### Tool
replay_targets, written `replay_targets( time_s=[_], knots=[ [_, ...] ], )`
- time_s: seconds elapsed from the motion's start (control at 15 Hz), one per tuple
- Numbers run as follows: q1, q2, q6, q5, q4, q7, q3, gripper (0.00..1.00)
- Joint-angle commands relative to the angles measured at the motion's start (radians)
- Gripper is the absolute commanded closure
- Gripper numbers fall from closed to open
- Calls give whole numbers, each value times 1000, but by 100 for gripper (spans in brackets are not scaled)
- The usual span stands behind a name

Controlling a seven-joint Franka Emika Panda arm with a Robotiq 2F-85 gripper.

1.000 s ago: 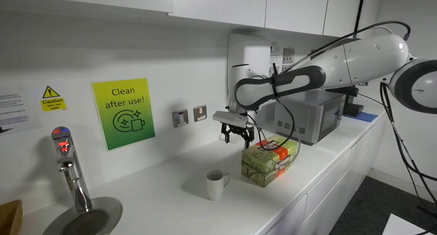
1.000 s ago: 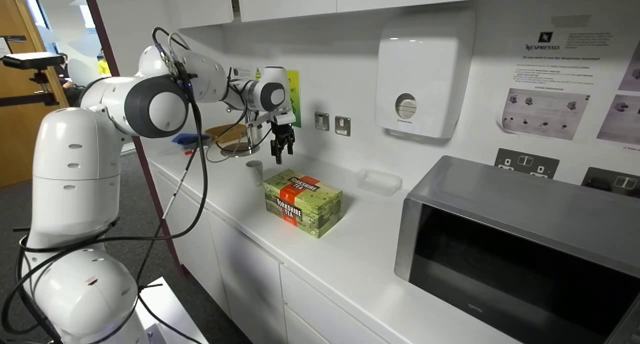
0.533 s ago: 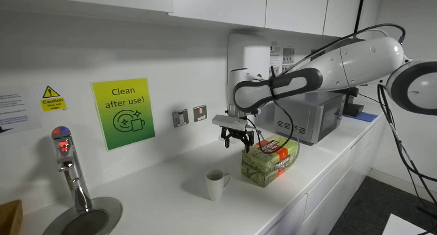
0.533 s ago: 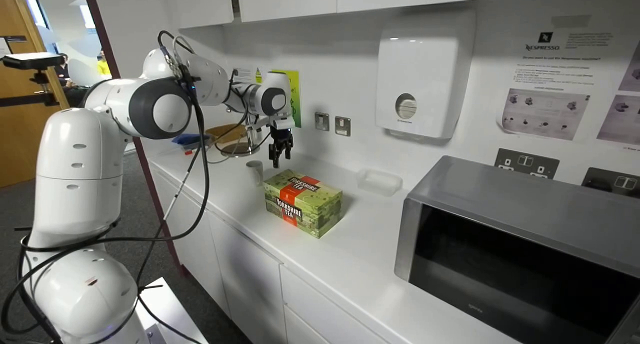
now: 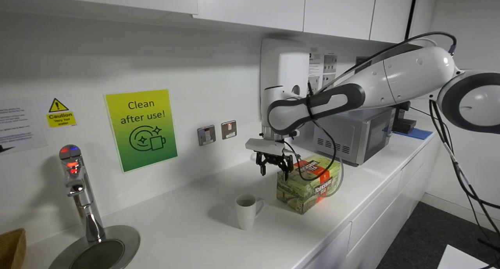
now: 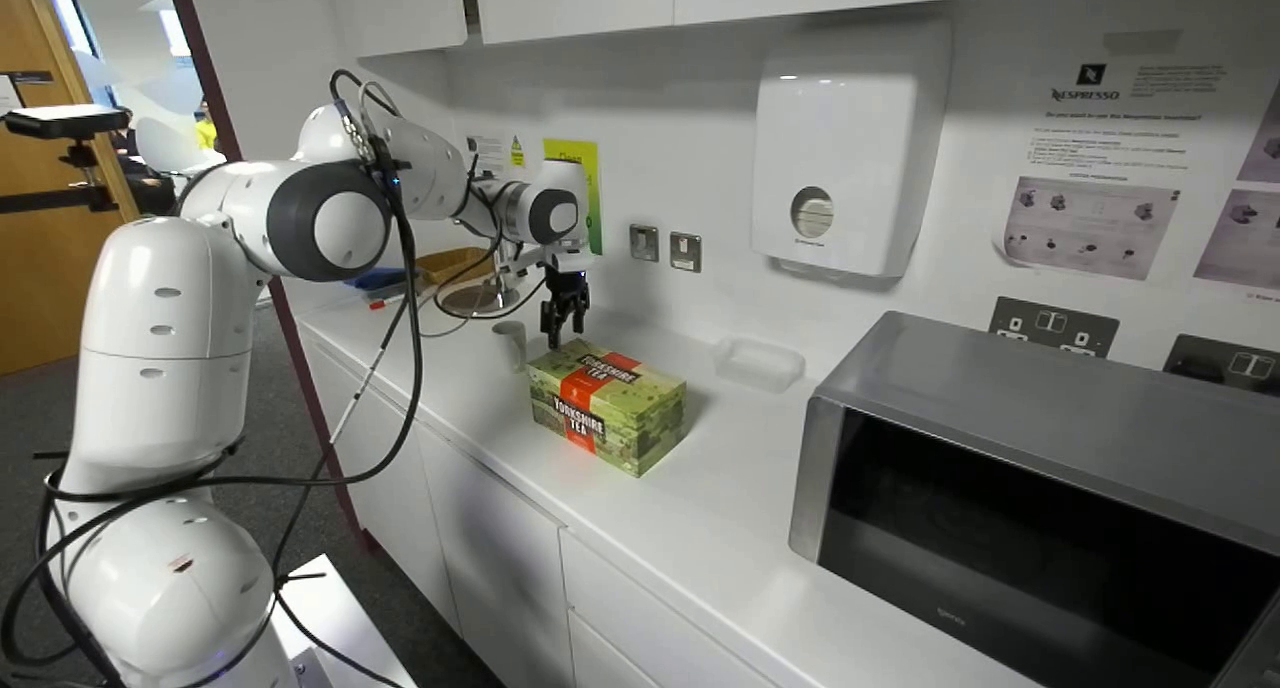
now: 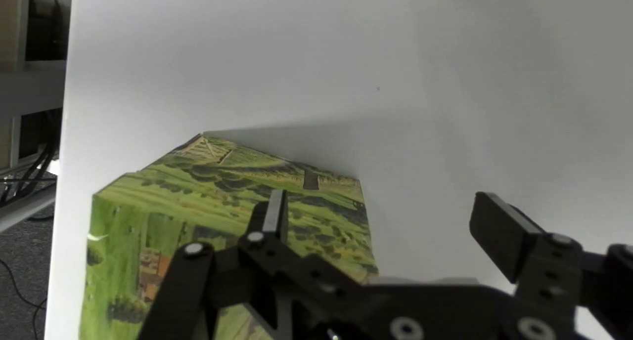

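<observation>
"Yorkshire Tea box [image 6: 607,405]: where does it lie?"

"Flat on the white tabletop [image 6: 720,528], its long lettered side toward the front edge, a red band running over the green top and down that side."

"And the gripper [image 5: 274,175]?"

"Jaws spread wide, fingers down, poised over the end of the box nearer the mug [image 5: 246,214]. In the wrist view one finger [image 7: 275,214] shows against the box, while its partner stands out to the side over the tabletop."

"Is that finger touching the lid?"

"Hard to say. The tip comes very close to the box's upper corner in both exterior views, but I can't make out whether there is a gap."

"How is the arm [image 6: 165,308] holding itself?"

"It rises from its base, bends at the elbow, and reaches out across the tabletop, the forearm sloping down to a wrist that turns the gripper straight downward."

"What else is close by?"

"The mug stands upright near the box, on the side toward the tap [image 5: 81,198]. A translucent container [image 6: 757,371] sits behind the box, by the wall."

"Farther off?"

"The microwave [image 6: 1010,508], on the opposite side of the box from the mug; a green 'Clean after use!' poster [image 5: 140,120] hangs on the wall near the tap."
</observation>
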Motion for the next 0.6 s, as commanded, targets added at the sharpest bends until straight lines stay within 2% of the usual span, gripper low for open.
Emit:
replay_targets(
  time_s=[0.0, 0.53],
  knots=[
    [-9, 7, -14, 9, -10, -43, -2, 0],
    [-33, -18, 3, 31, -52, -46, -20, 0]
  ],
)
